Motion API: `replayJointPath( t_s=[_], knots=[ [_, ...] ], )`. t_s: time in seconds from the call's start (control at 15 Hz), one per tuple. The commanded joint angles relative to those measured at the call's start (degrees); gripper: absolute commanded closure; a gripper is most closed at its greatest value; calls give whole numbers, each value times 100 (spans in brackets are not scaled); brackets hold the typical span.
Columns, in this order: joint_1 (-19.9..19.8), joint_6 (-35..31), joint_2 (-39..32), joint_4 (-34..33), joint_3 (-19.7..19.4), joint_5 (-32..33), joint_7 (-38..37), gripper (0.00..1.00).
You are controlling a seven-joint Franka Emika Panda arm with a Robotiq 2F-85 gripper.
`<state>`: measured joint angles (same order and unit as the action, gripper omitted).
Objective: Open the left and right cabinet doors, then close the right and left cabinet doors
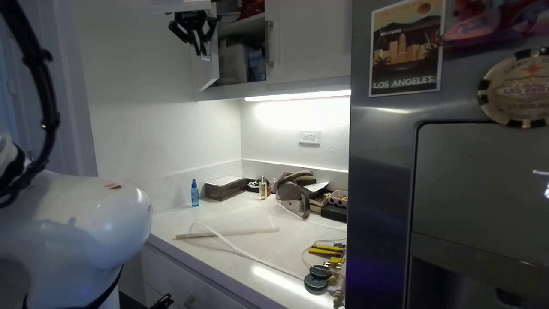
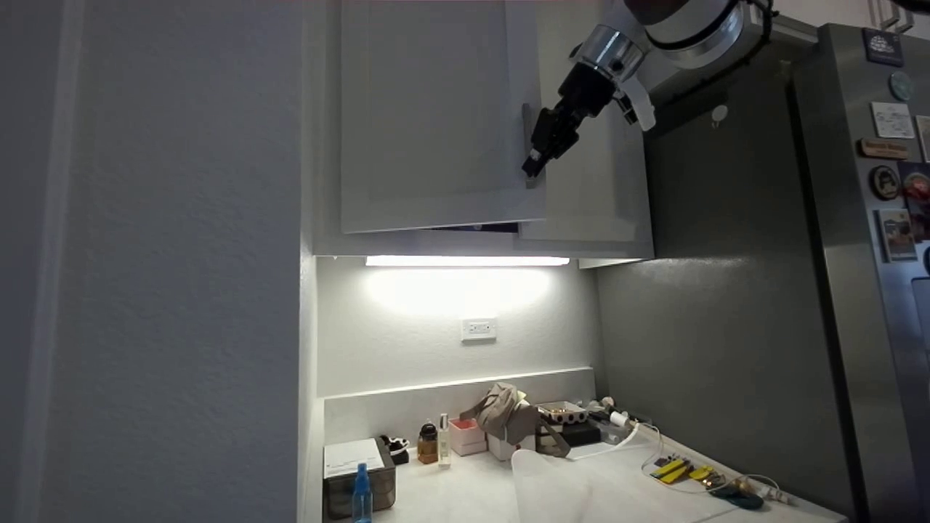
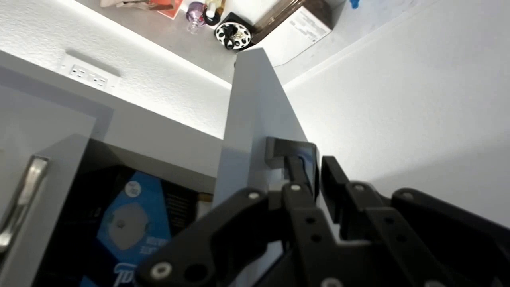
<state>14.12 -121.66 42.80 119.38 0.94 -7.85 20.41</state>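
Note:
The left cabinet door [image 2: 429, 116] is a flat white panel that stands swung partly open. Its edge shows in the other exterior view angles too, as a narrow white strip [image 1: 209, 81], and in the wrist view [image 3: 255, 103]. My gripper [image 3: 310, 167] has one finger inside the left door's silver bar handle [image 3: 275, 153] and one outside, close together around the bar. The gripper also shows at the handle in both exterior views [image 1: 200, 52] [image 2: 534, 168]. The right cabinet door [image 1: 315, 43] looks closed; its silver bar handle [image 1: 269, 43] also shows in the wrist view [image 3: 24, 191].
Inside the open cabinet are boxes, one blue [image 3: 135, 223]. A white wall [image 1: 150, 107] stands close beside the open door. A steel fridge [image 1: 381, 171] stands on the right door's side. The counter [image 1: 223, 214] below holds a blue bottle [image 1: 194, 193], boxes and tools.

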Motion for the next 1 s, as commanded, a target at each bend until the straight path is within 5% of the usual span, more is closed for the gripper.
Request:
replayJointPath(
  t_s=[0.0,0.07,0.13,0.27,0.67,0.93],
  knots=[
    [488,163,-201,44,435,-355,-150,95],
    [480,225,-157,51,523,-330,-253,95],
    [455,214,-143,71,612,-300,-369,57],
    [410,293,-145,91,718,-264,-560,49],
    [467,419,-297,-29,710,-360,-721,4],
    [719,285,-328,-60,555,-660,-511,0]
  ],
)
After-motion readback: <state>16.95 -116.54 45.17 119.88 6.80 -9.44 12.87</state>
